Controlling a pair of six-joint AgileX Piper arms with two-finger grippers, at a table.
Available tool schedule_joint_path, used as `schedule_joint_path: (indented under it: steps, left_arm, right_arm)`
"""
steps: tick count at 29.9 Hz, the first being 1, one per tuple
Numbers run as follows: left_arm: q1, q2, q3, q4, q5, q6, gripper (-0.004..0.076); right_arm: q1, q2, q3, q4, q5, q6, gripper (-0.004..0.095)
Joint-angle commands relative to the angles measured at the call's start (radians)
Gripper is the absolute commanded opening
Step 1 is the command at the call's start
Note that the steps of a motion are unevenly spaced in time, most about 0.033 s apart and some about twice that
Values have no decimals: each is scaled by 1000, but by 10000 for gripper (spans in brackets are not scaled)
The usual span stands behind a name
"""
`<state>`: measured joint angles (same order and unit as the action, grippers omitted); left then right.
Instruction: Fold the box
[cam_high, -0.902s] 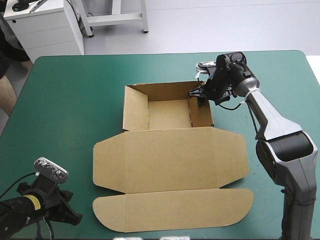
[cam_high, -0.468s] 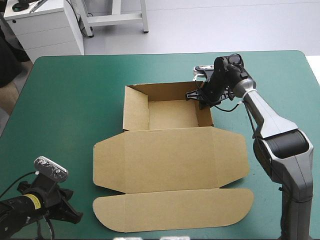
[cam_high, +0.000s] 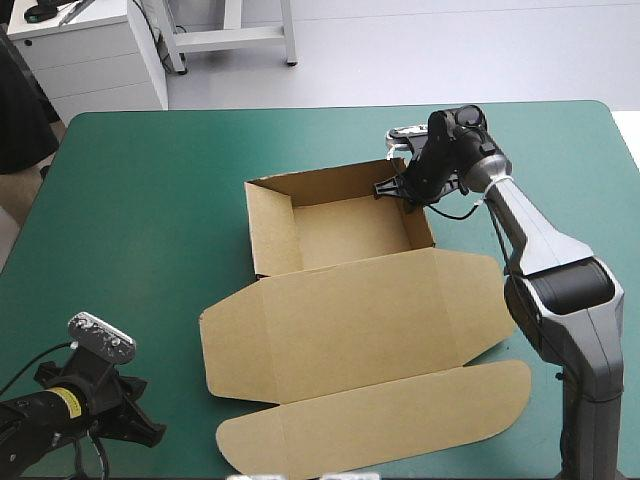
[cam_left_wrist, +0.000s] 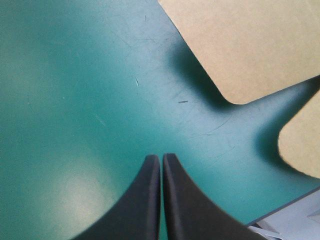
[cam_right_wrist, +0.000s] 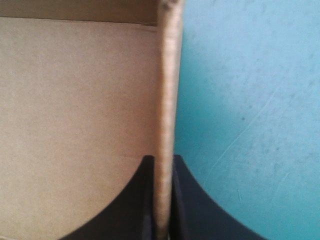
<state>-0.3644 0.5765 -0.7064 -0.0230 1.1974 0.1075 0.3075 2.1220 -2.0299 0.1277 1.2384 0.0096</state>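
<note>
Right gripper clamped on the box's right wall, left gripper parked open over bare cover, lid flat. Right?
No: the left gripper is shut, fingers meeting in one arch in the left wrist view. The right gripper clamps the box wall; lid flat.

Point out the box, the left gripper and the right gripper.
box (cam_high: 355, 315): high view, middle of the flat lid panel.
left gripper (cam_left_wrist: 160, 158): left wrist view, where its shut fingers meet.
right gripper (cam_right_wrist: 161, 160): right wrist view, between its fingers clamping the box wall.
</note>
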Motion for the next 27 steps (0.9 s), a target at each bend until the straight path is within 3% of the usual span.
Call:
schedule_joint_path:
  steps: [1,12,27]
  left_arm:
    - [-7,4,-24,-3,-41,-10,-8]
    - [-7,4,-24,-3,-41,-10,-8]
    - [-7,4,-24,-3,-41,-10,-8]
  right_arm:
    - [-23,-64,-104,8,15,-10,-20]
    - [-164,-64,-316,-51,13,-4,-20]
    - [-445,-64,-327,-205,16,31,-20]
